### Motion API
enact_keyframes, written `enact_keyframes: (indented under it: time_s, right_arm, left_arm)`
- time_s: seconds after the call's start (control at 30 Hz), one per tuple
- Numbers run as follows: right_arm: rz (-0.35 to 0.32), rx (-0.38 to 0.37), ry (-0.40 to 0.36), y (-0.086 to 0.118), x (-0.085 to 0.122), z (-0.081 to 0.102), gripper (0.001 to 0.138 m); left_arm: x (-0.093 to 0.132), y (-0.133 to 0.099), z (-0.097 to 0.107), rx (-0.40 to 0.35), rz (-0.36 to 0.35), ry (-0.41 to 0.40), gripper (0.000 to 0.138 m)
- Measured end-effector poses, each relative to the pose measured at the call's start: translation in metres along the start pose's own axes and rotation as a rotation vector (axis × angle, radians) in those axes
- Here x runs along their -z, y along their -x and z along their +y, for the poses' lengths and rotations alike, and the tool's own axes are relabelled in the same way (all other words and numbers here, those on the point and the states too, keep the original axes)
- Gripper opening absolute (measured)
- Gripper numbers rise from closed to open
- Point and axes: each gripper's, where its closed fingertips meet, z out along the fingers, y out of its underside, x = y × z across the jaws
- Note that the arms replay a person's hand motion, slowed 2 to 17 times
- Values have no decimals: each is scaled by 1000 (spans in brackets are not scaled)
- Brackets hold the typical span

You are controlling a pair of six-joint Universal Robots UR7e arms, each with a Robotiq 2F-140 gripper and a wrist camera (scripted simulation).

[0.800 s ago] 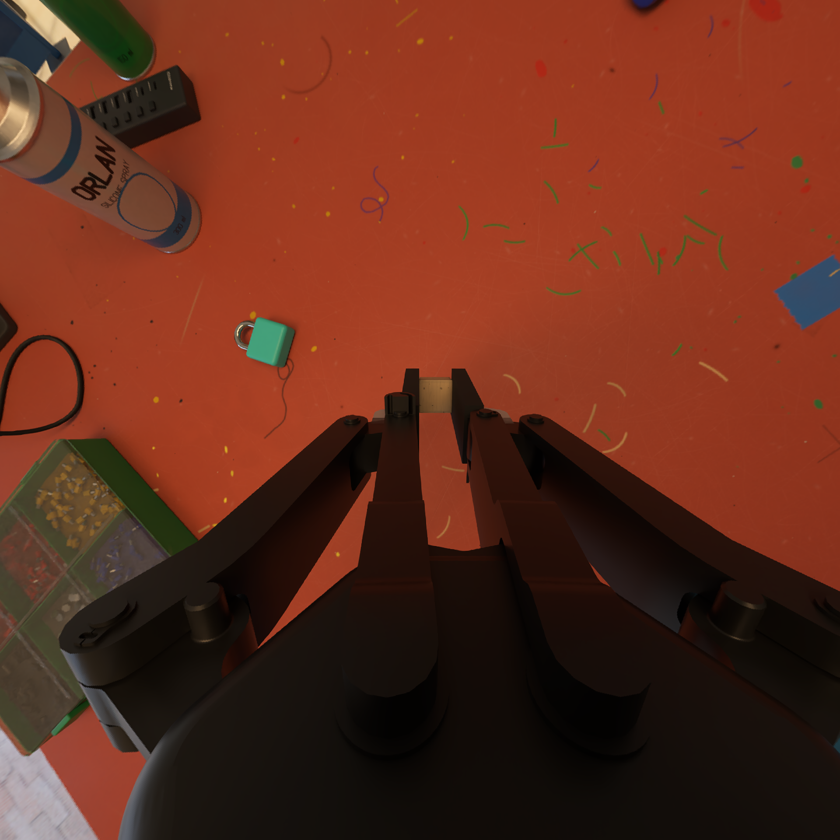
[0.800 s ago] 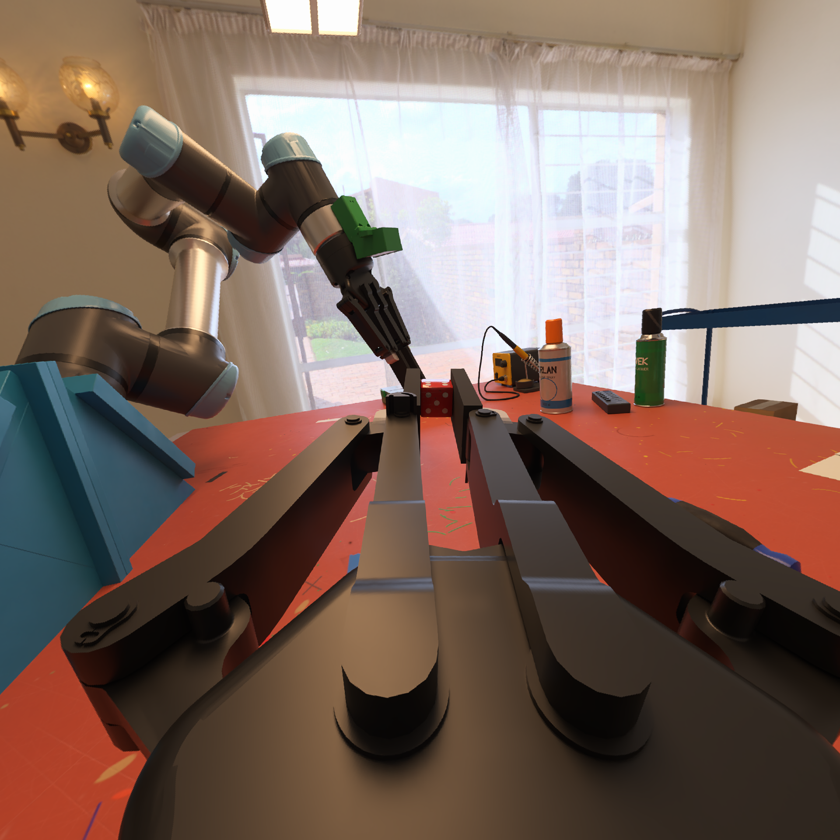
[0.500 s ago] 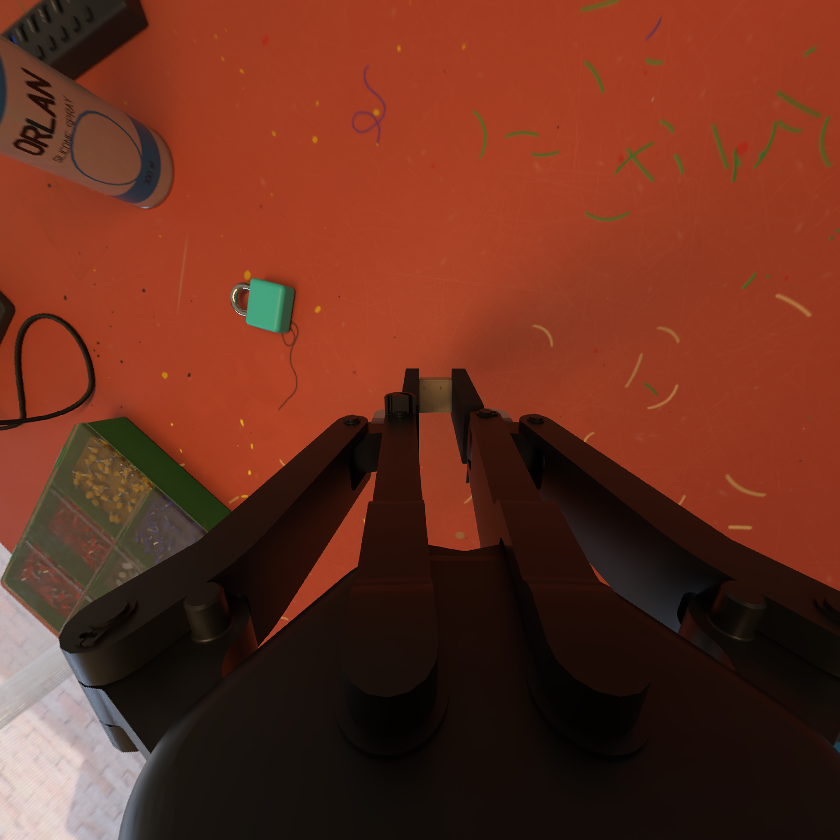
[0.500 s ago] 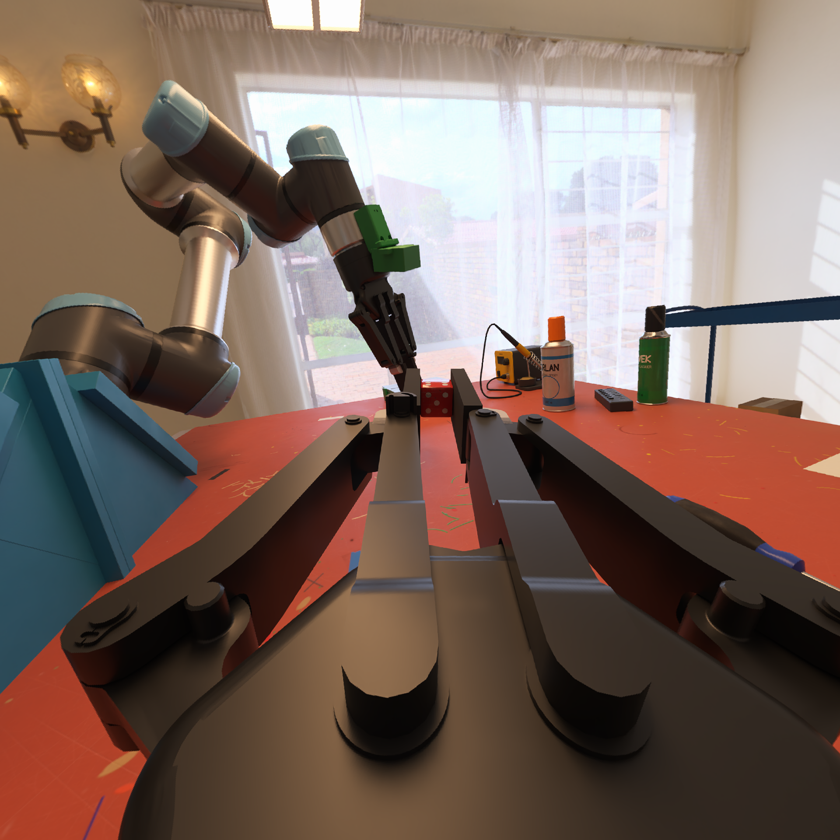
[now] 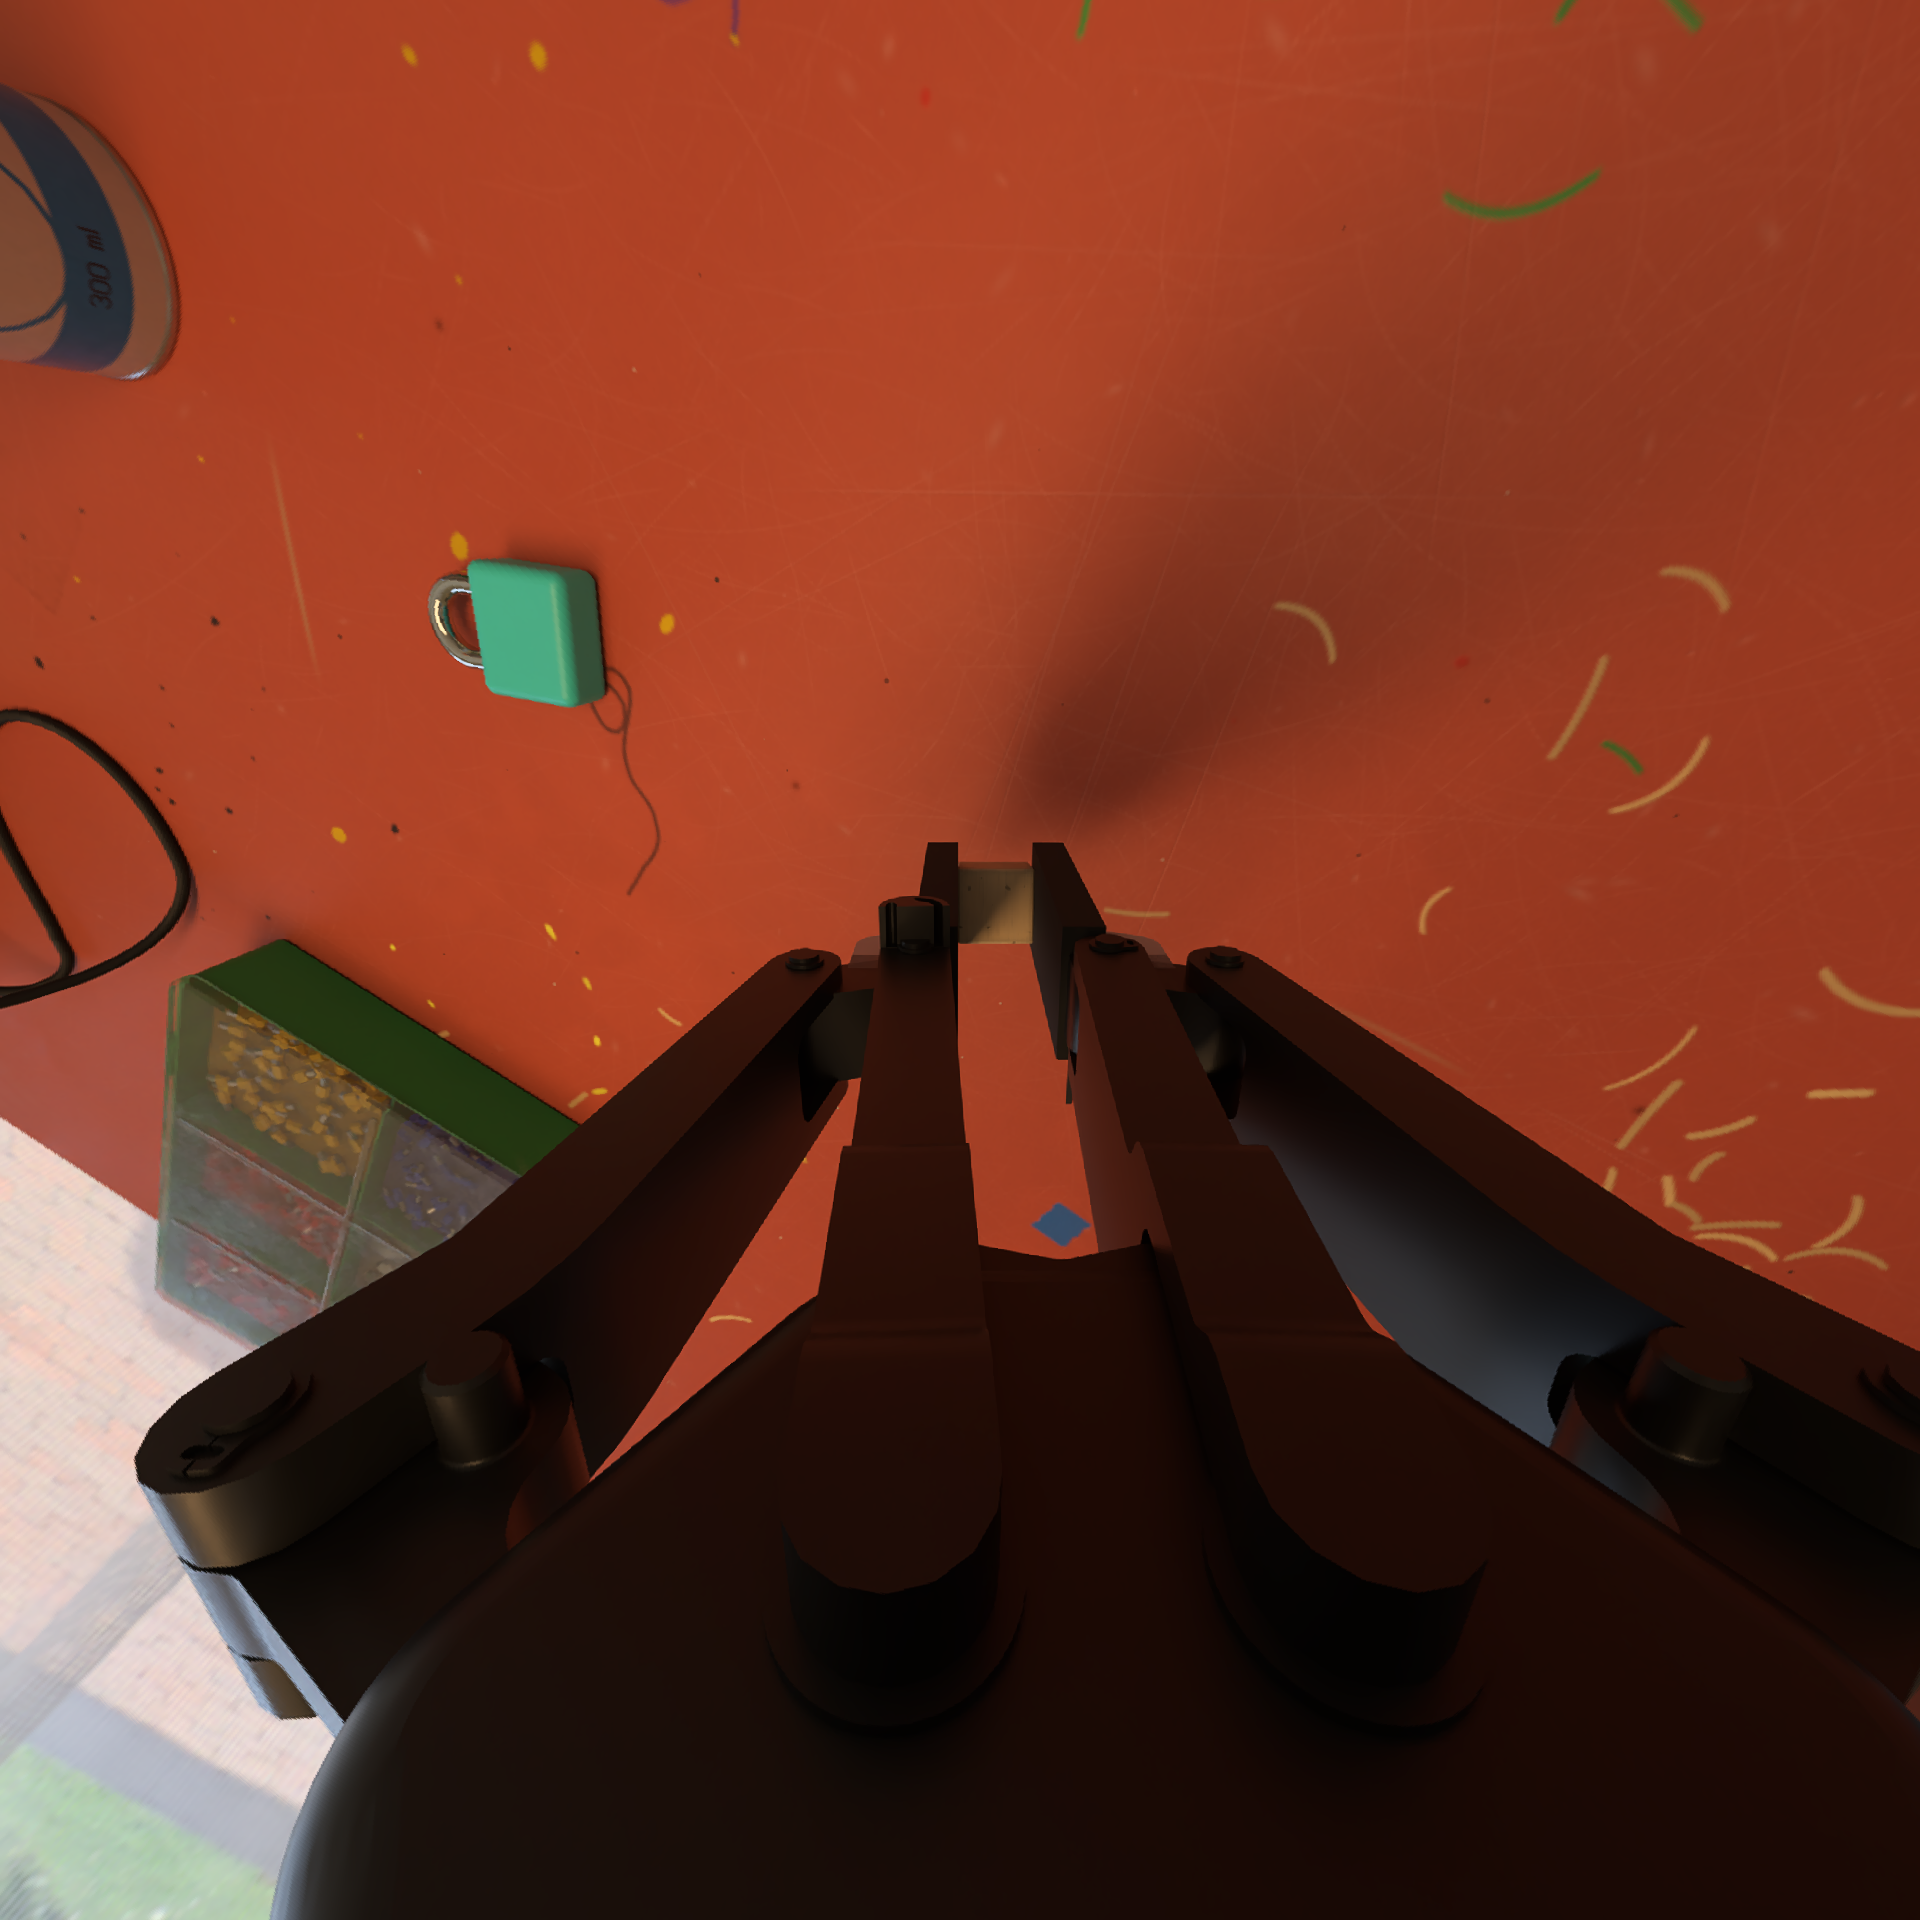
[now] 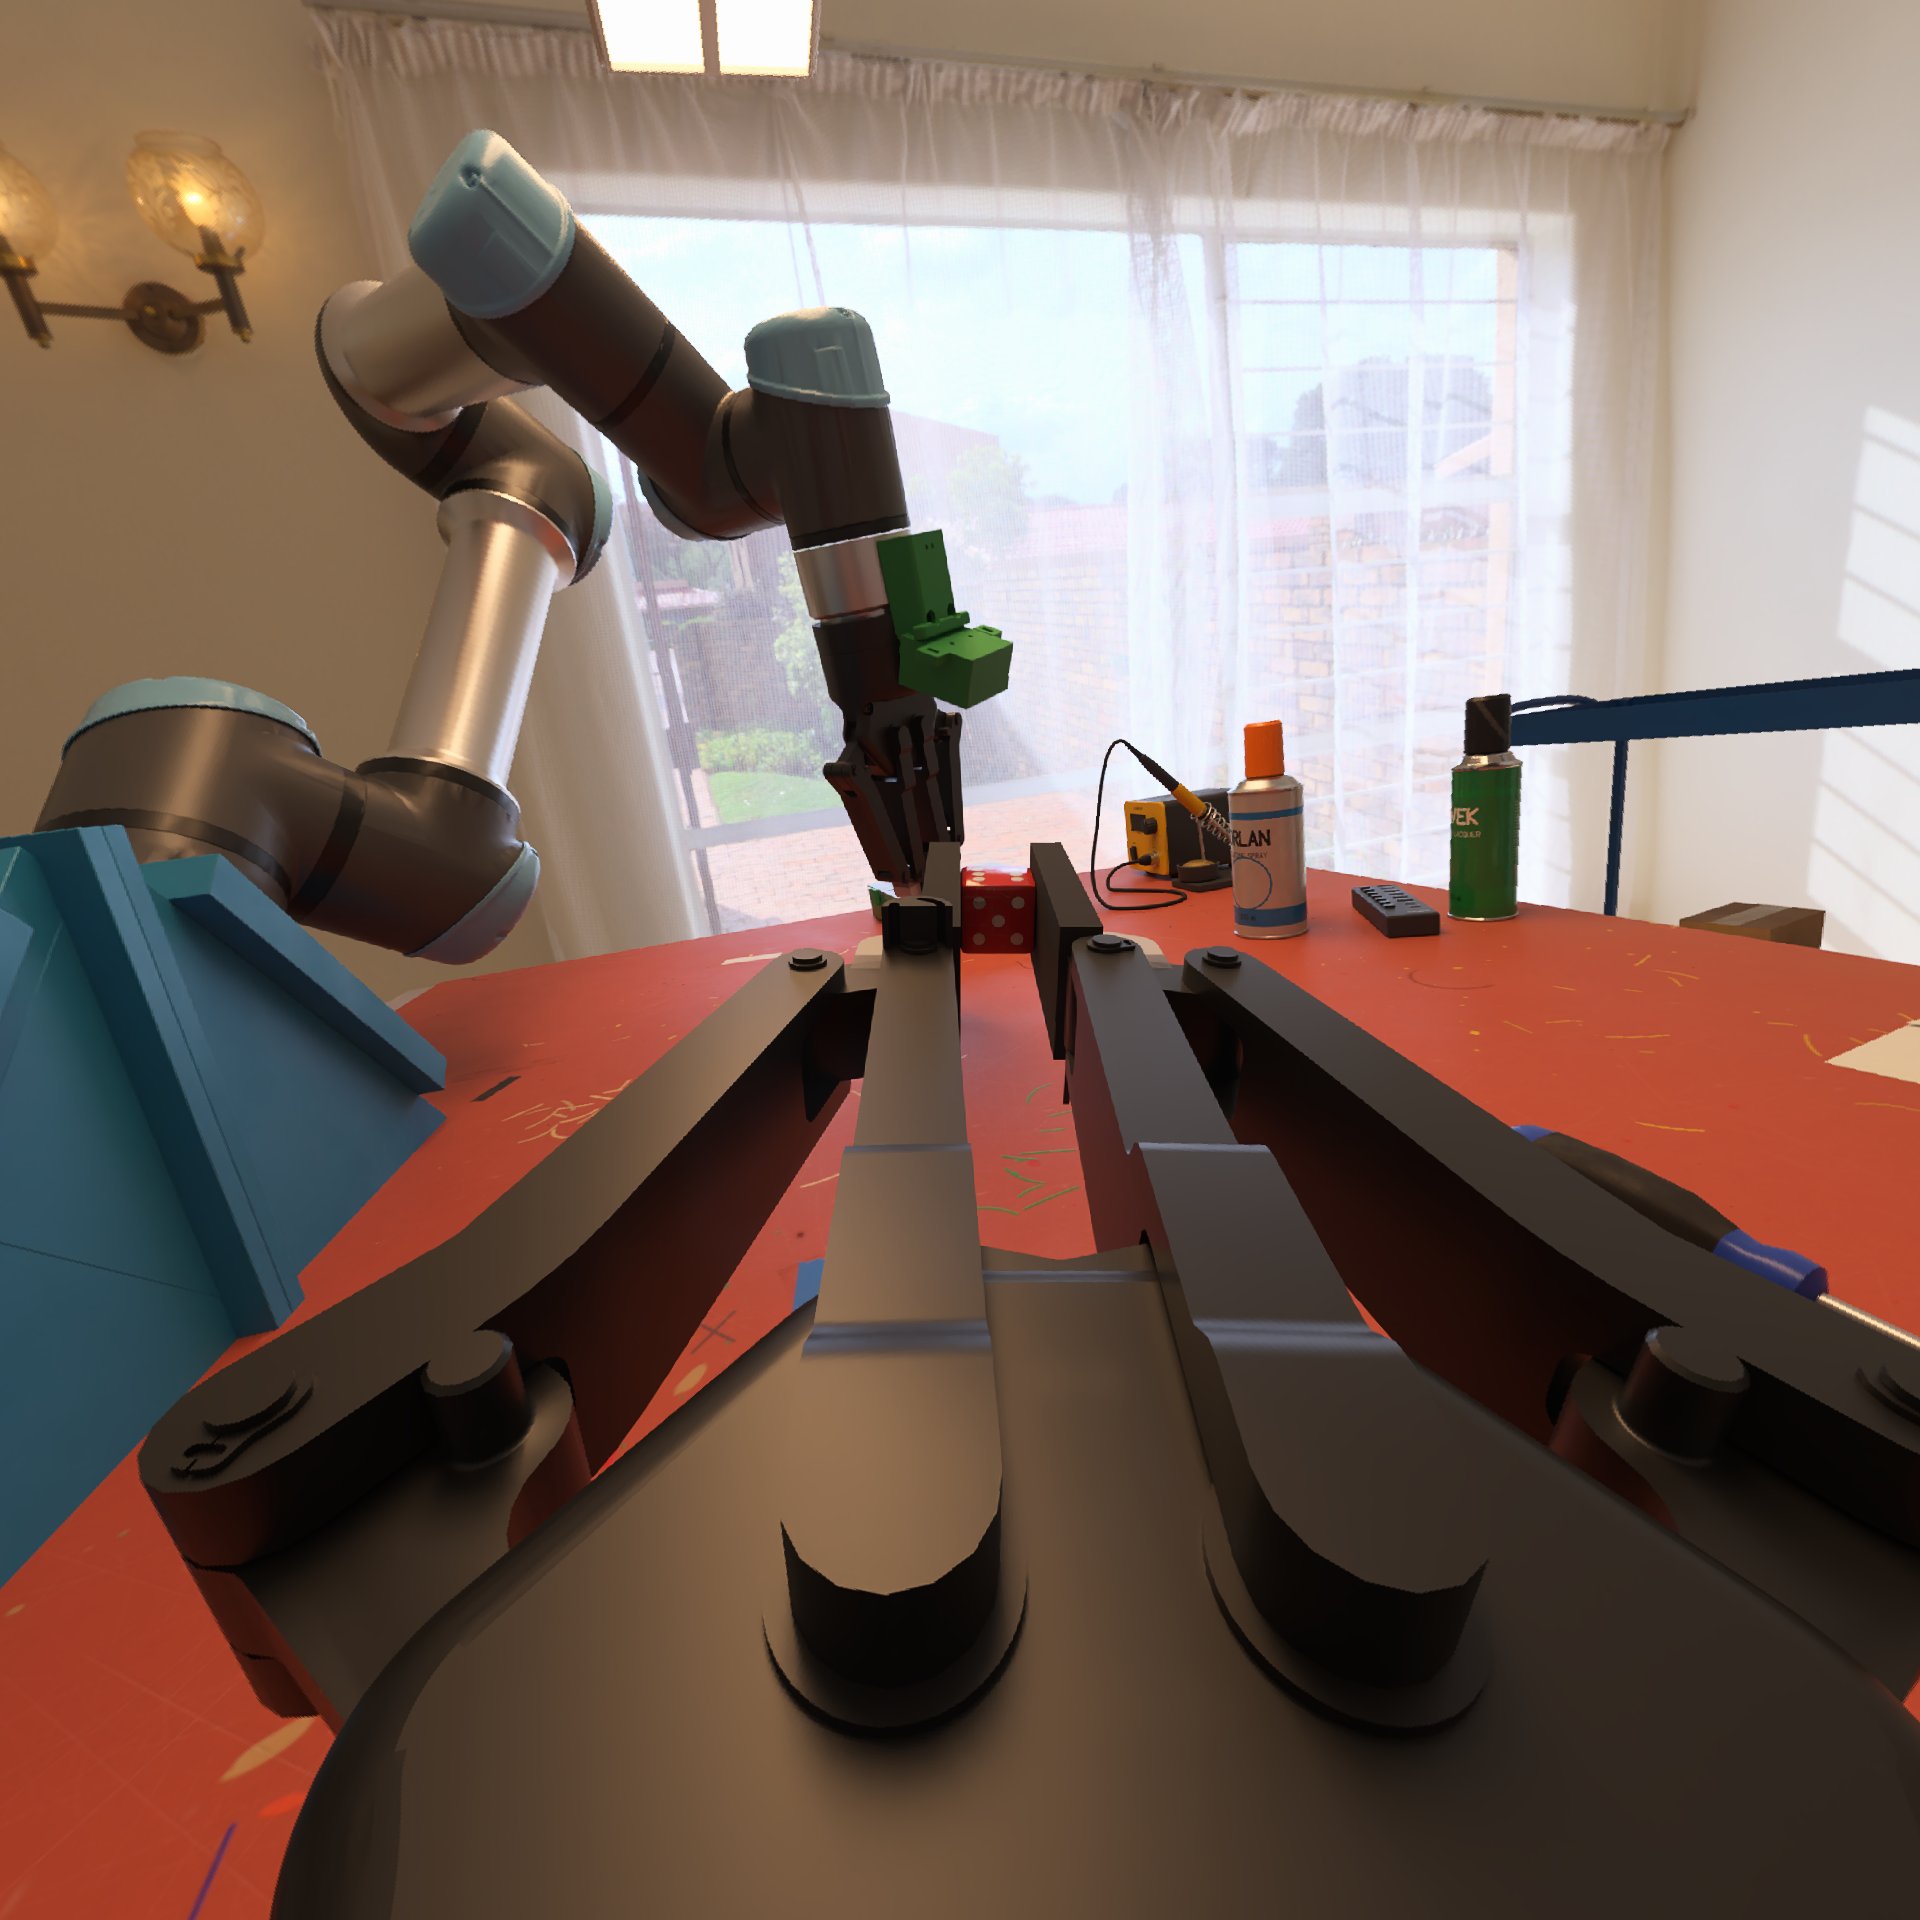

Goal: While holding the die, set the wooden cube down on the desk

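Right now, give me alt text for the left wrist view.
The left hand pinches a pale wooden cube just above a red desk. A green padlock lies to its left, with a green compartment box at the desk's edge.

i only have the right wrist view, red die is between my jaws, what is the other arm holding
Observer: The left gripper is shut on a small pale wooden cube.
Operator: is the cube down on the desk yet
Observer: Cannot tell for sure. In the left wrist view a dark shadow on the red desk lies right at the fingertips, so it looks close.
Operator: anything near the drop spot
Observer: A green padlock with a silver shackle lies apart to the left of the cube, and a green compartment box with a clear lid sits at the desk edge.
Operator: ok, my die
Observer: The right gripper is shut on the red die with white dots.
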Motion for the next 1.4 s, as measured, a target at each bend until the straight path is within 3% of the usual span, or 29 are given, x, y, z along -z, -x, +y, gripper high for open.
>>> enact_keyframes:
  time_s: [0.67, 1.4]
  right_arm:
    - [9, -12, 6, -5, 1, 3, 18]
    - [8, -22, 12, -8, 2, 5, 18]
  left_arm:
    - [-30, -3, 11, -121, 1, 228, 19]
    - [-43, -1, 12, -153, 22, 310, 19]
